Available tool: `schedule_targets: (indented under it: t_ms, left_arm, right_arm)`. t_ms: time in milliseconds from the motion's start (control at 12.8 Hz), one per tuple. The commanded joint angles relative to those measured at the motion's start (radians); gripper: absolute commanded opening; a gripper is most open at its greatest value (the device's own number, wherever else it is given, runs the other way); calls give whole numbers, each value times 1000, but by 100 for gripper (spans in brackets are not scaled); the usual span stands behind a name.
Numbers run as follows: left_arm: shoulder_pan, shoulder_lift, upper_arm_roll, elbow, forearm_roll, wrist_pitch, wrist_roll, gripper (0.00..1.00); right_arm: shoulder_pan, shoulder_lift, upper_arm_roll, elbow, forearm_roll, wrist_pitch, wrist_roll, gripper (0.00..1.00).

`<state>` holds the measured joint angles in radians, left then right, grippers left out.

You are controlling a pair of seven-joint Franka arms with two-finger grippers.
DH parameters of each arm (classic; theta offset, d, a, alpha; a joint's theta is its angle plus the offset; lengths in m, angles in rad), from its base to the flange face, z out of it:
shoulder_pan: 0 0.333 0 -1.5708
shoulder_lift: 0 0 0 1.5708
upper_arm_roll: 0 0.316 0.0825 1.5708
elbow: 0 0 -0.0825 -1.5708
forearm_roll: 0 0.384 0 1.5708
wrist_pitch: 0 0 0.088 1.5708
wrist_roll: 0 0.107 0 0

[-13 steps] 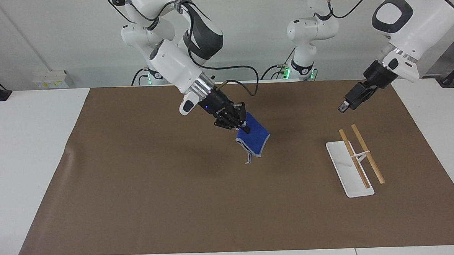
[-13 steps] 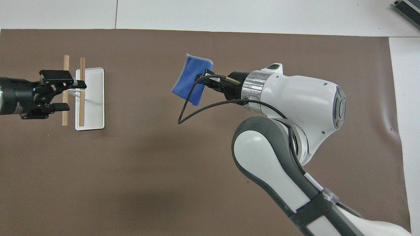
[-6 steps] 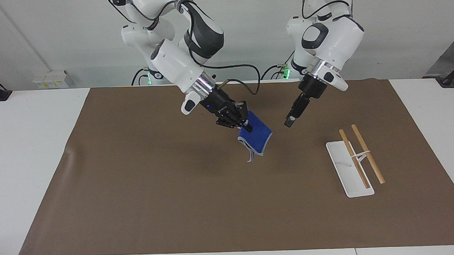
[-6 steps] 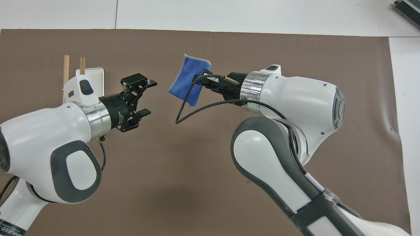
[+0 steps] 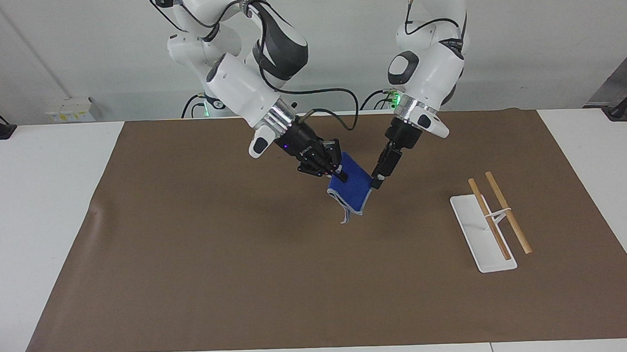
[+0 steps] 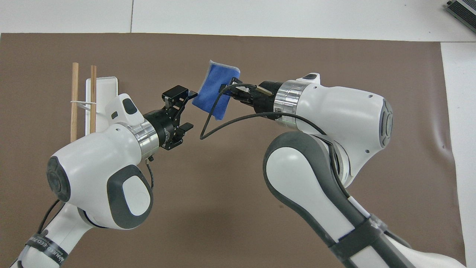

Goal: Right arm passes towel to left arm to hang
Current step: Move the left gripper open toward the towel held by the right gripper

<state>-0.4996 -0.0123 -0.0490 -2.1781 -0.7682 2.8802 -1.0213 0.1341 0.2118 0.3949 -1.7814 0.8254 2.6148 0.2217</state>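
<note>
The blue towel [image 5: 352, 187] [image 6: 214, 91] hangs in the air over the middle of the brown mat, pinched at one edge by my right gripper [image 5: 339, 174] [image 6: 228, 87], which is shut on it. A loose corner droops below. My left gripper [image 5: 377, 182] [image 6: 189, 109] is open and sits right beside the towel's free edge, on the side toward the left arm's end of the table. One of its fingertips [image 6: 191, 93] is at that edge; I cannot tell whether it touches.
A white rack base [image 5: 483, 237] [image 6: 106, 111] carrying two wooden rods [image 5: 508, 212] [image 6: 74, 100] stands on the brown mat [image 5: 190, 255] toward the left arm's end. A black cable loops from the right wrist.
The left arm has swung in from above the rack to the towel's free edge, its gripper open throughout. The right arm with the towel has barely moved.
</note>
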Motion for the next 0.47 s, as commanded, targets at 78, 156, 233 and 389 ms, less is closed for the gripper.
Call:
schedule_targets:
  t_ms: [78, 156, 233, 389]
  left_arm:
    - [-68, 14, 17, 8, -100, 115, -10, 100]
    - [-69, 18, 17, 17, -102, 131, -10, 100]
    - [-69, 34, 17, 40, -118, 140, -11, 100]
    - [-71, 46, 17, 69, -148, 151, -13, 100]
  right_arm:
    - [-10, -17, 5, -9, 29, 7, 2, 0]
    - [-10, -19, 5, -9, 29, 7, 2, 0]
    - [-10, -19, 5, -9, 29, 7, 2, 0]
    - [-11, -20, 5, -9, 29, 7, 2, 0]
